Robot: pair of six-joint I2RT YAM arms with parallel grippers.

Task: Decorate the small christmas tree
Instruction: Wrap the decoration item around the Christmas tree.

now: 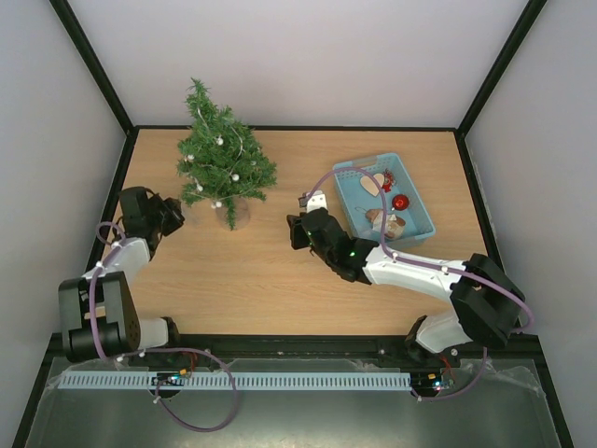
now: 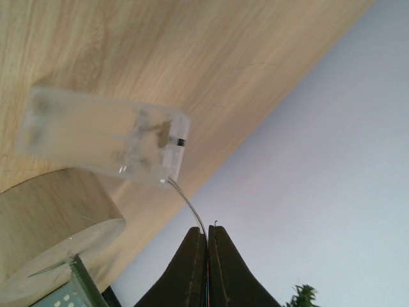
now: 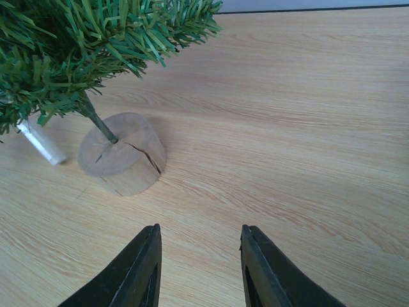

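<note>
The small christmas tree (image 1: 224,161) stands at the back left on a round wooden base (image 1: 231,214), with a thin wire of small white lights wound through its branches. My left gripper (image 1: 175,217) sits just left of the base. In the left wrist view it (image 2: 207,231) is shut on the thin light wire (image 2: 188,206). That wire runs to a clear battery box (image 2: 102,137) beside the wooden base (image 2: 51,230). My right gripper (image 1: 297,227) is right of the tree, and the right wrist view shows it (image 3: 199,230) open and empty, facing the base (image 3: 121,153) and low branches (image 3: 83,45).
A blue basket (image 1: 420,227) at the back right holds a red bauble (image 1: 400,202) and other small ornaments. The clear battery box (image 3: 41,144) lies on the wooden table just left of the base. White walls close the table in at the back and both sides.
</note>
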